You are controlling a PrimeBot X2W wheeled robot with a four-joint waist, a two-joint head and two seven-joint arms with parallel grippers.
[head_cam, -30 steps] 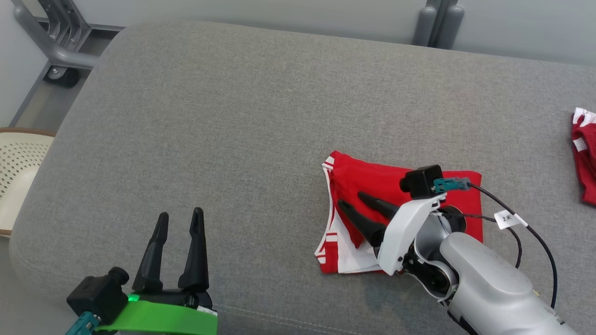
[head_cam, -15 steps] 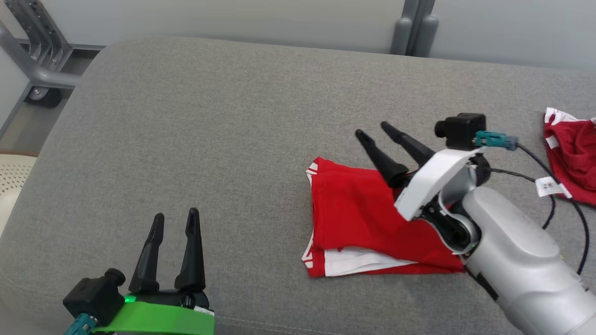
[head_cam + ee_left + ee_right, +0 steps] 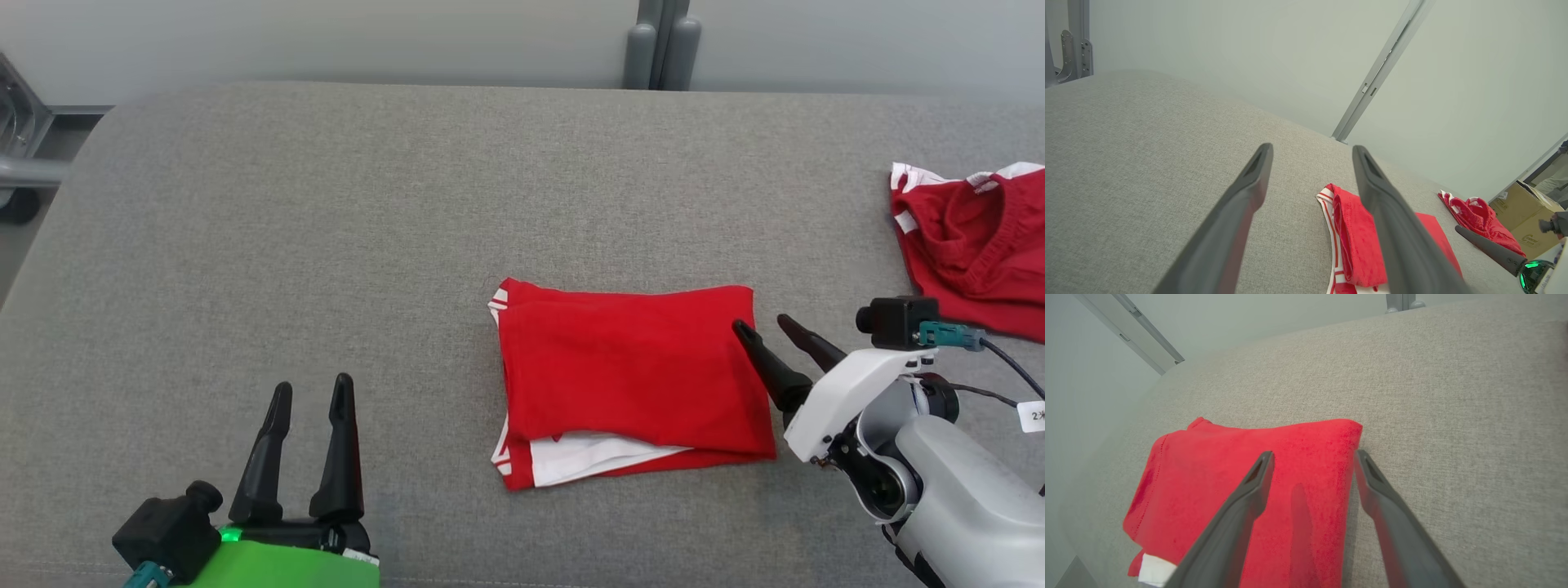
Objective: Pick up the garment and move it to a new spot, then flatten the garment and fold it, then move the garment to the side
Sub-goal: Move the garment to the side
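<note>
The right gripper point(image 3: 762, 323) stands spread and empty, its fingers straddling one edge of the folded garment point(image 3: 629, 367). Pinching only the top layer could peel the fold apart. The left gripper point(image 3: 312, 384) is spread too, with the garment well off beside it.

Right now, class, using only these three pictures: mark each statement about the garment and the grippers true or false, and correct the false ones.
1. The folded red garment lies flat on the grey cushion. True.
2. The right gripper is shut on the garment. False: its jaws stand open at the garment's right edge, holding nothing.
3. The left gripper is open and well apart from the garment. True.
4. Just one garment lies on the cushion. False: a second garment, red with white trim, lies crumpled at the far right.
</note>
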